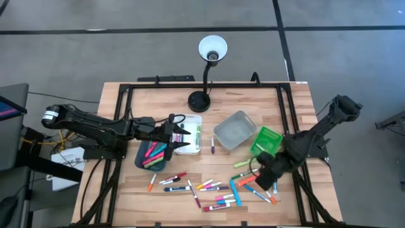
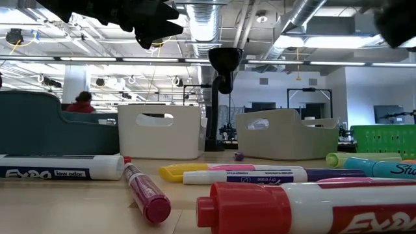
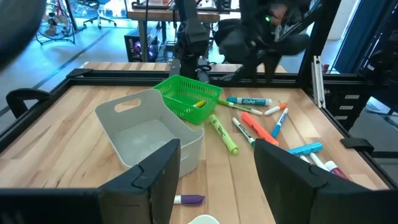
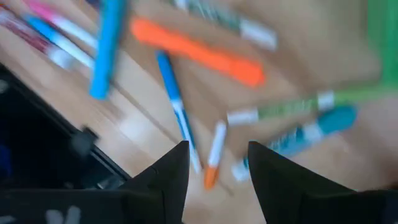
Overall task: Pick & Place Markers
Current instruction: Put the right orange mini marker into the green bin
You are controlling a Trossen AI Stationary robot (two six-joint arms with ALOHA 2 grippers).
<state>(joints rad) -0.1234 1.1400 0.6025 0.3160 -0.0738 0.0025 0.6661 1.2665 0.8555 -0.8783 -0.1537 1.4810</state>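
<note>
Several markers (image 1: 209, 187) lie loose on the wooden table near its front edge, and more (image 1: 253, 183) lie at the right. Others stand in a teal bin (image 1: 144, 163). My left gripper (image 1: 183, 136) hangs open over the white bin (image 1: 195, 128), nothing between its fingers (image 3: 158, 174). My right gripper (image 1: 269, 179) hangs open above the right-hand markers, pointing steeply down. Below it lie an orange marker (image 4: 199, 53), a blue one (image 4: 174, 99) and a white one with an orange tip (image 4: 214, 155). A small purple marker (image 1: 212, 145) lies alone beside the grey bin (image 1: 235, 130).
A green bin (image 1: 266, 140) with one yellow-green marker (image 3: 199, 104) inside sits right of the grey bin. A black desk lamp (image 1: 201, 100) stands at the far middle. A black frame (image 1: 120, 95) rims the table. Bare wood shows at the far left and far right.
</note>
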